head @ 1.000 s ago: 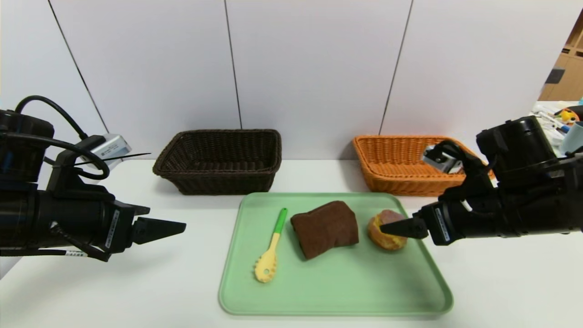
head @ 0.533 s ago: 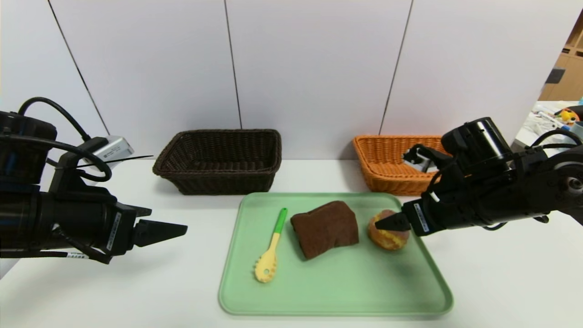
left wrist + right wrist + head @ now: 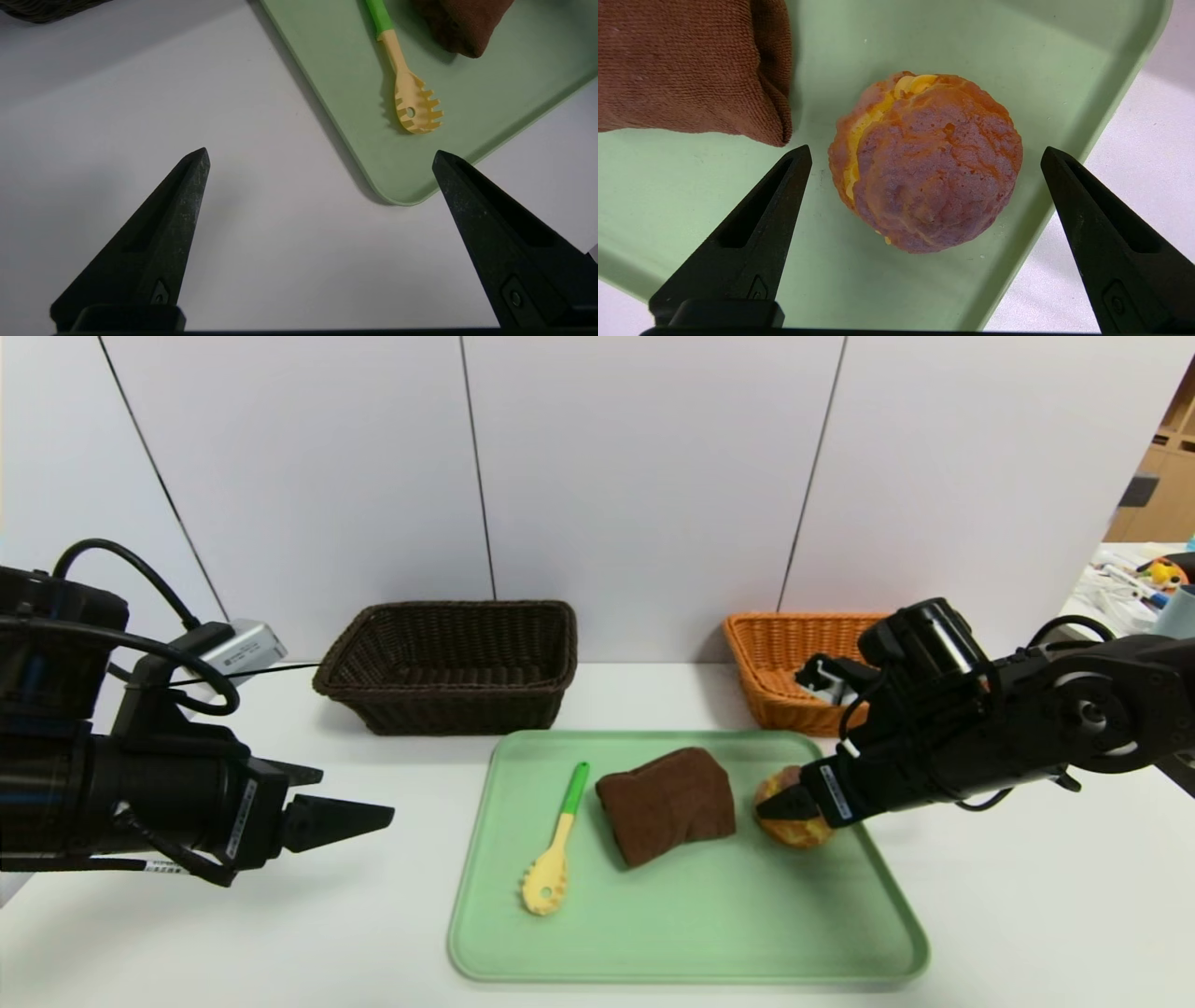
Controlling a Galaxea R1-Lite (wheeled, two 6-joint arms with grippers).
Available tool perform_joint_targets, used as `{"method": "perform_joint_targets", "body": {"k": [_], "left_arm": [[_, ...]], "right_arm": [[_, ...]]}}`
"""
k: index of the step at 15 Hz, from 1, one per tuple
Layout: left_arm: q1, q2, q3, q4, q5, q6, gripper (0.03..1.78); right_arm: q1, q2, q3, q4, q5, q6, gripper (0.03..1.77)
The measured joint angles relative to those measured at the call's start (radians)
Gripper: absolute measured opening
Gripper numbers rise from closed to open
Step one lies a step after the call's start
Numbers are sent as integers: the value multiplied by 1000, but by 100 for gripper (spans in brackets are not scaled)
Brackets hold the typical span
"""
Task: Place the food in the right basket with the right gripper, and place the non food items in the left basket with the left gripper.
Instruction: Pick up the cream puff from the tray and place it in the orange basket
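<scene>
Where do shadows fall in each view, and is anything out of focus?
Head view: soft shadow under the tray; lines bow at the edges. Left wrist view: pasta spoon casts a soft shadow; left gripper fingers look soft. Right wrist view: cream puff sharp, its shadow beside it; right gripper straddles it.

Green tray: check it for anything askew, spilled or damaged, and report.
Nothing stands out. The green tray lies flat on the table, holding the pasta spoon, the folded brown cloth and the cream puff, whose filling shows along one side. The right gripper is open around the puff.
</scene>
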Motion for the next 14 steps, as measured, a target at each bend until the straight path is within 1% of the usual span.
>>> {"method": "perform_joint_targets", "body": {"k": [4,8,10,11,12,14], "left_arm": [[-13,0,-1,0,-56,35,169],[-45,-1,3,-2,-61,55,169],[-49,-1,6,-1,-60,55,169],[-50,-1,7,0,-60,55,169],[-50,-2,7,0,-60,54,169],[-51,-3,8,0,-60,54,169]], "right_arm": [[4,14,0,1,-19,-19,170],[9,21,-2,0,-24,-26,170],[11,21,-2,-3,-25,-26,138],[14,21,-2,-4,-34,-26,122],[18,22,-1,-6,-44,-26,109],[25,25,0,-8,-50,-25,90]]}}
